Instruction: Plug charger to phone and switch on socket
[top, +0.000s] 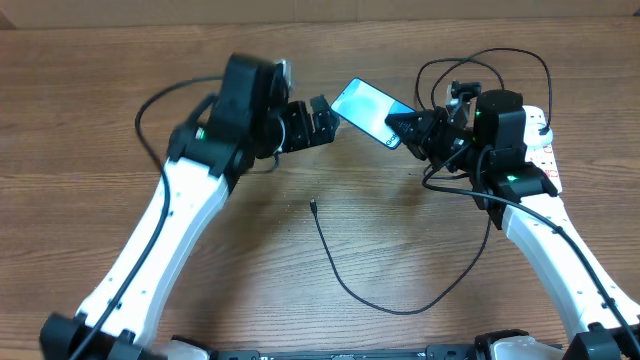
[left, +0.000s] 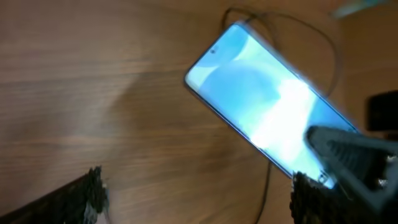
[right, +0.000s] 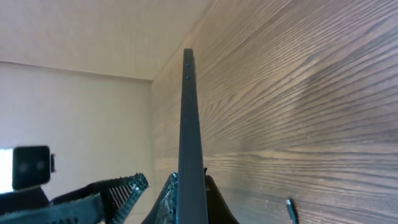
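Cable (top: 345, 275) slack on table (top: 100, 60), lower centre; tip (top: 313, 206) lies free, mid frame. Beyond: phone (top: 365, 110) upper centre, screen up, R gripper (top: 410, 128) clamped on its right end. L gripper (top: 328, 120) spread wide, just beside phone's left end. Socket (top: 546, 145) far right, partly under R arm.

The phone (top: 365, 108) is held in the air beyond the middle of the table (top: 80, 120), slanting from far left to near right. The right gripper (top: 403, 128) is clamping its near-right end, and the left gripper (top: 325, 118) is hanging just beside its left edge, fingers spread. The charger (top: 400, 312) is lying nearer, its tip well apart from the phone, curving right toward the socket (top: 545, 150) under the right arm.
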